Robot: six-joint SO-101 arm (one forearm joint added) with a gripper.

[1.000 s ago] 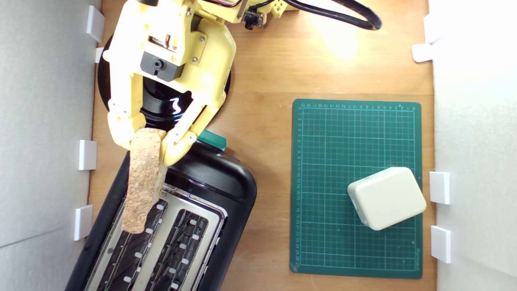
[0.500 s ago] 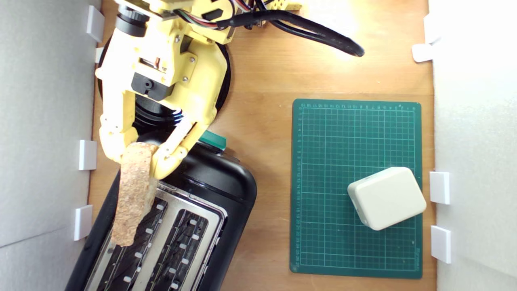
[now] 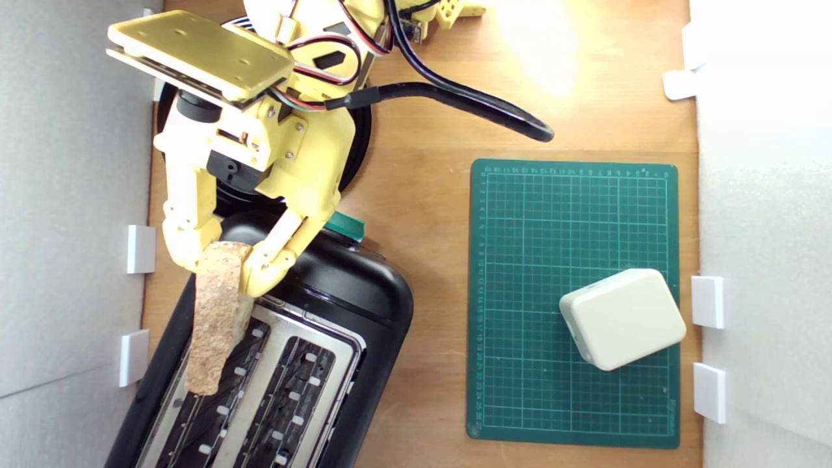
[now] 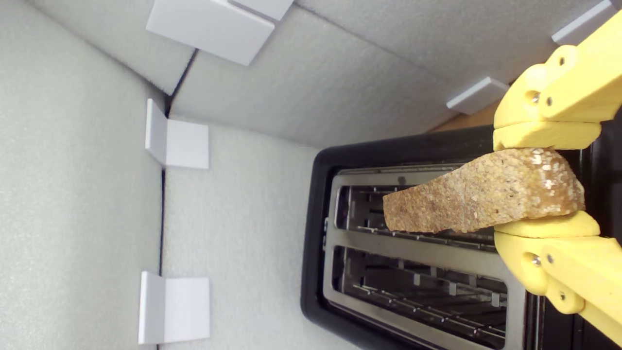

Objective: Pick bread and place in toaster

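- Along the bench's left edge in the exterior view stands a pale foam wall [image 3: 71, 260] with small white clips [image 3: 140, 249] on it.
- Just inside that edge, the yellow gripper [image 3: 221, 263] is closed on one end of the bread [image 3: 218, 318], a finger pressed against each broad face; the wrist view shows the same pinch on the slice [image 4: 486, 197].
- The bread is held on edge, crust uppermost, and reaches out from the gripper over the toaster [image 3: 338, 286], which fills the bench's lower-left corner in the exterior view.
- The slice runs roughly along the slot [image 3: 214, 390] nearer the foam wall, above its opening and not yet inside it; how high it hangs cannot be told.
- A round black plate [image 3: 361, 140] lies behind the arm, mostly hidden, and the toaster's green lever knob [image 3: 346, 225] shows beside the gripper.
- Further right on the bench, a green cutting mat [image 3: 572, 214] carries a white rounded block [image 3: 623, 318], well apart from the work.
- The step in hand looks like lining the slice up over the slot; the pick is done.
- The next move likely calls for squaring the slice with the slot, lowering it, then opening the fingers.
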